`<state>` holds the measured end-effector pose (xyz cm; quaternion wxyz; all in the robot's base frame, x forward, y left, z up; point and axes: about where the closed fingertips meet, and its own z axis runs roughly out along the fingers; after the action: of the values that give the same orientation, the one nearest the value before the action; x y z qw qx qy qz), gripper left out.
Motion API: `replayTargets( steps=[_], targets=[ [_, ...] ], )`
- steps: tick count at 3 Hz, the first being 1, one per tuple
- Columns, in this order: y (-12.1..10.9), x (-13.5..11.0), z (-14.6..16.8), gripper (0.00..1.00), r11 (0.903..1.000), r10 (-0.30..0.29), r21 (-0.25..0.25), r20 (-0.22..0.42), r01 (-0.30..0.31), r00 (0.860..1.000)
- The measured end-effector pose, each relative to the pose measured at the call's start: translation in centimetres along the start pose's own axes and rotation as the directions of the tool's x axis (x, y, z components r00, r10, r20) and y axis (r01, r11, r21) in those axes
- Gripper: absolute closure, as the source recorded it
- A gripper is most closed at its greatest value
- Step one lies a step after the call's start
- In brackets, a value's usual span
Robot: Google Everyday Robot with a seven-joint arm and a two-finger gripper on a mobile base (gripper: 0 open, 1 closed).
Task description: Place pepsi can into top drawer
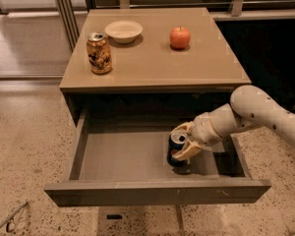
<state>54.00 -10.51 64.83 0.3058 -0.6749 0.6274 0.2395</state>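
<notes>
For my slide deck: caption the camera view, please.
Robot's hand releases the dark blue pepsi can upright inside the open grey-brown top drawer.

Speckled stone floor (24, 132), dim warm light.
A tan table (152, 68) stands before metal posts (64, 9); under its top the gripper (181, 144) releases the pepsi can (177, 138).

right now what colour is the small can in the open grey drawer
The small can is dark blue, silver-topped (camera view); the gripper releases it there.

Fat white arm (258, 108) with tiny dark dots and a cream end effector (181, 141) at the pepsi can (174, 156) in the top drawer (137, 191).
</notes>
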Motion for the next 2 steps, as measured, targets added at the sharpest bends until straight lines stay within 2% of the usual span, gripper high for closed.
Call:
replayTargets(
  steps=[1, 2],
  targets=[
    [0.00, 0.00, 0.00, 0.11, 1.0000, 0.000, 0.000, 0.000, 0.000, 1.000],
    [0.00, 0.00, 0.01, 0.00, 1.0000, 0.000, 0.000, 0.000, 0.000, 1.000]
  ],
)
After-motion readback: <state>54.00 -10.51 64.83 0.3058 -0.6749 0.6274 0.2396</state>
